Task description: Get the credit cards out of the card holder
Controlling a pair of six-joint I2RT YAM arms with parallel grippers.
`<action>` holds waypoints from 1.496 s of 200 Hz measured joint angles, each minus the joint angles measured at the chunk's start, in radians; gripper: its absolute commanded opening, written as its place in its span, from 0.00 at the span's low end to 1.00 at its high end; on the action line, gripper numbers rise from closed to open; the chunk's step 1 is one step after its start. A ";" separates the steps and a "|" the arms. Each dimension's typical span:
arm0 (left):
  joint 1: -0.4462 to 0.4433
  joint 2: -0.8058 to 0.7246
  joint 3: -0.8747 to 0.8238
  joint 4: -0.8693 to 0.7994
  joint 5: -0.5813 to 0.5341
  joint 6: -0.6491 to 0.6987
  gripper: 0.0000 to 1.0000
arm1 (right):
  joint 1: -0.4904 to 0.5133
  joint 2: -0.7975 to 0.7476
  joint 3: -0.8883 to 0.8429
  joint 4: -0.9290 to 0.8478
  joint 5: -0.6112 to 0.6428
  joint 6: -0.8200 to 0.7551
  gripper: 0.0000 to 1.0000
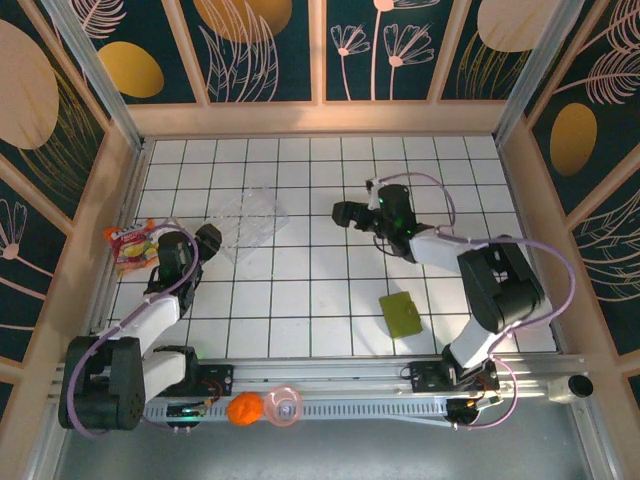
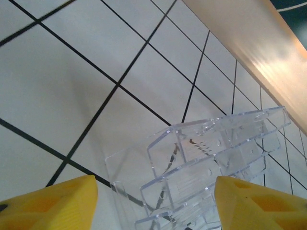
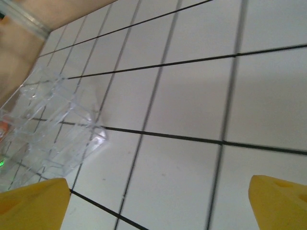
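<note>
One green card holder (image 1: 402,314) well apart from the right hand (image 1: 343,213)

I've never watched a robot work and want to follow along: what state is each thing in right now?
Wallet: folded shut, flat on the tiles, no gripper on it.
Tray: lying flat, compartments look empty.
Left gripper: open, pointed at the tray's end, holding nothing.
Right gripper: open, holding nothing, above bare tiles.
Snack packet: lying at the left edge, untouched.
</note>
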 measured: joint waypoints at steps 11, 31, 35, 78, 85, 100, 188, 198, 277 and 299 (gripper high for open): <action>0.000 -0.009 0.002 0.000 0.006 0.000 0.70 | 0.018 0.063 0.069 -0.002 -0.031 -0.013 0.83; 0.000 -0.044 0.002 -0.023 0.008 0.000 0.72 | 0.045 0.177 0.189 -0.003 -0.079 -0.024 0.72; 0.000 -0.052 0.002 -0.026 0.010 0.000 0.74 | 0.049 0.198 0.212 -0.002 -0.085 -0.029 0.70; 0.000 -0.196 -0.018 -0.066 0.034 -0.020 0.87 | 0.091 0.399 0.410 0.028 -0.172 -0.017 0.61; 0.000 -0.222 -0.028 -0.071 0.037 -0.023 0.88 | 0.096 0.424 0.433 0.037 -0.185 -0.011 0.61; 0.000 -0.262 -0.051 -0.079 0.050 -0.032 0.91 | 0.105 0.478 0.484 0.055 -0.206 0.000 0.61; 0.000 -0.342 -0.111 -0.121 0.102 -0.060 0.97 | 0.163 0.673 0.638 0.116 -0.223 0.058 0.63; 0.000 -0.343 -0.111 -0.122 0.106 -0.060 0.98 | 0.165 0.674 0.639 0.121 -0.223 0.060 0.61; 0.000 -0.344 -0.119 -0.125 0.108 -0.060 0.99 | 0.196 0.659 0.585 0.160 -0.116 0.047 0.34; 0.000 -0.349 -0.119 -0.130 0.111 -0.060 0.99 | 0.201 0.615 0.515 0.188 -0.067 0.048 0.29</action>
